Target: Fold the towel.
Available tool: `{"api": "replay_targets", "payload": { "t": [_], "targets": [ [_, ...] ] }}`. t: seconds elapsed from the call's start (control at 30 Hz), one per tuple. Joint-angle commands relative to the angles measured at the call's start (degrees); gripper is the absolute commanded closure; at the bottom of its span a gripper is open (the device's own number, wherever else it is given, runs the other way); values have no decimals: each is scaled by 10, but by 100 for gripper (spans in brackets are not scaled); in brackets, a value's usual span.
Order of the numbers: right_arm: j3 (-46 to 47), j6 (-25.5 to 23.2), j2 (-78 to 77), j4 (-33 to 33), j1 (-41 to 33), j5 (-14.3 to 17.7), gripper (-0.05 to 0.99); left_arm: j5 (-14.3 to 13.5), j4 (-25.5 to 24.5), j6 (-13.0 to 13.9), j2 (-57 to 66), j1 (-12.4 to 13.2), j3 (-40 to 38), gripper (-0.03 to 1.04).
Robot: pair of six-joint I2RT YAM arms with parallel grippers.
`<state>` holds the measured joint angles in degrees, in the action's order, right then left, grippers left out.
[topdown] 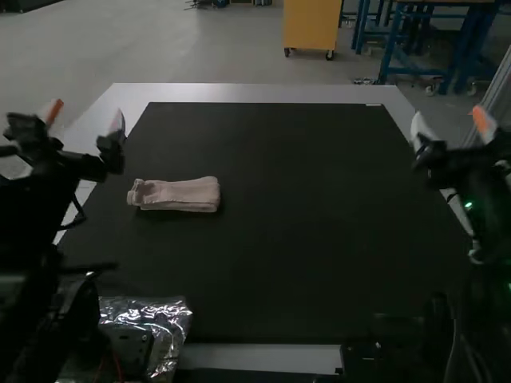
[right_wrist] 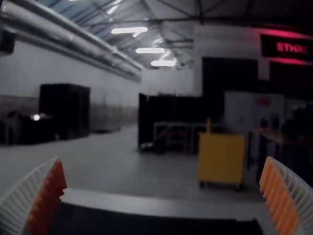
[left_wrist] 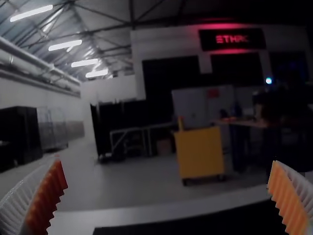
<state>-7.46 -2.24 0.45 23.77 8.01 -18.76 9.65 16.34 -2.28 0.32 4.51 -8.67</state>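
The pink towel (topdown: 177,195) lies on the black mat left of its middle, folded into a narrow, layered strip, with a loop-like fold at its left end. My left gripper (topdown: 86,120) is raised at the left edge of the table, apart from the towel, its fingers wide apart. At the far right my right gripper (topdown: 449,126) is also held up, well away from the towel. Seen from the wrists, the left gripper (left_wrist: 167,196) and the right gripper (right_wrist: 164,196) each have white ribbed fingers with orange pads spread, and nothing between them.
The black mat (topdown: 303,215) covers most of the table, with a pale table border (topdown: 255,93) around it. A crinkled silvery plastic bag (topdown: 169,315) lies at the near left, beside the left arm's base.
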Motion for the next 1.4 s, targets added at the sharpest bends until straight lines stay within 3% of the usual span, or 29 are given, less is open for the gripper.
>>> {"api": "replay_targets", "payload": {
  "t": [0.0, 0.1, 0.17, 0.23, 0.33, 0.47, 0.6, 0.67, 0.7, 0.8, 0.87, 0.9, 0.93, 1.13, 1.27, 1.37],
  "targets": [
    [37, 20, -3, 14, 6, -6, 2, 6, 20, 9, -3, 2, 27, 4],
    [49, 23, -3, -18, 10, -109, 2, -13, 25, 15, -3, 7, 56, 4],
    [57, 22, -3, -31, 11, -147, 2, -24, 22, 17, -3, 7, 75, 4],
    [73, 21, -3, -41, 11, -161, 2, -33, -5, 19, -3, 8, 88, 4],
    [74, 43, -3, -150, 14, -120, 2, -74, -72, 58, -3, 5, 87, 4],
    [76, 102, -3, -175, 23, -96, 2, -72, -118, 60, -3, 3, 87, 4],
    [75, 101, -4, -209, 32, -22, 2, -71, -151, 27, -3, 3, 87, 4],
    [75, 100, -4, -196, 37, 58, 2, -72, -152, 18, -3, 4, 87, 4],
    [75, 101, -4, -185, 38, 83, 2, -72, -153, 18, -3, 6, 87, 4],
    [75, 137, -4, -187, 39, 121, 2, -73, -154, 15, -3, 7, 87, 4],
    [75, 121, -3, -196, 39, 138, 2, -73, -155, 14, -3, 7, 88, 4],
    [75, 102, -4, -201, 40, 179, 2, -73, -155, 13, -3, 7, 87, 4],
    [75, 76, -3, -215, 40, 194, 2, -73, -156, 13, -3, 7, 88, 4],
    [75, 59, -4, -223, 43, 197, 2, -73, -159, 12, -4, 7, 87, 4],
    [75, 60, -4, -233, 40, 158, 2, -73, -159, 12, -3, 6, 88, 4],
    [75, 61, -4, -234, 39, 150, 2, -73, -160, 12, -3, 6, 88, 4]
  ]
}}
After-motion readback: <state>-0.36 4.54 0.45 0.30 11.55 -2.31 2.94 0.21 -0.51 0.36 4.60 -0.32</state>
